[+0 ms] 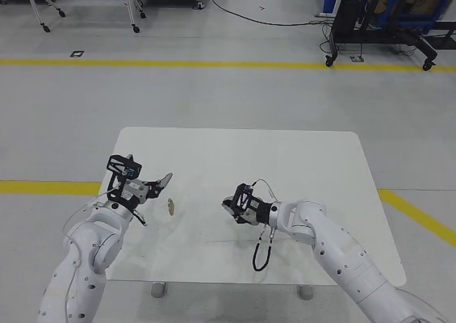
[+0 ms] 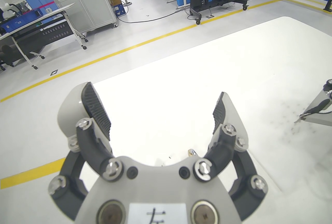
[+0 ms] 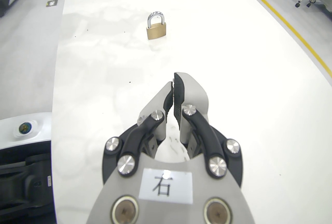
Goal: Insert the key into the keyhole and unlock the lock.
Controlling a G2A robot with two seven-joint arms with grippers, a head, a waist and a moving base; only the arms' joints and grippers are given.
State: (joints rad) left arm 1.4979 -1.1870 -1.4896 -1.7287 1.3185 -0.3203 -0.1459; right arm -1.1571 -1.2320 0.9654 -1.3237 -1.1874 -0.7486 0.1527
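A brass padlock [image 3: 156,28] with a silver shackle stands upright on the white table [image 1: 292,161], left of centre [image 1: 171,207]. My left gripper [image 1: 161,184] hovers just left of it, open and holding nothing [image 2: 155,95]. A bit of the padlock [image 2: 191,152] peeks out below its fingers. My right gripper [image 1: 229,207] is a short way right of the lock and points at it. Its fingers are pressed together [image 3: 173,79], and a thin sliver of the key [image 2: 297,121] sticks out of the tips. Most of the key is hidden between the pads.
A black cable loop [image 1: 261,250] hangs from the right arm over the table's front part. The table's left edge runs close to the left gripper. Bare tabletop stretches behind and to the right of both grippers.
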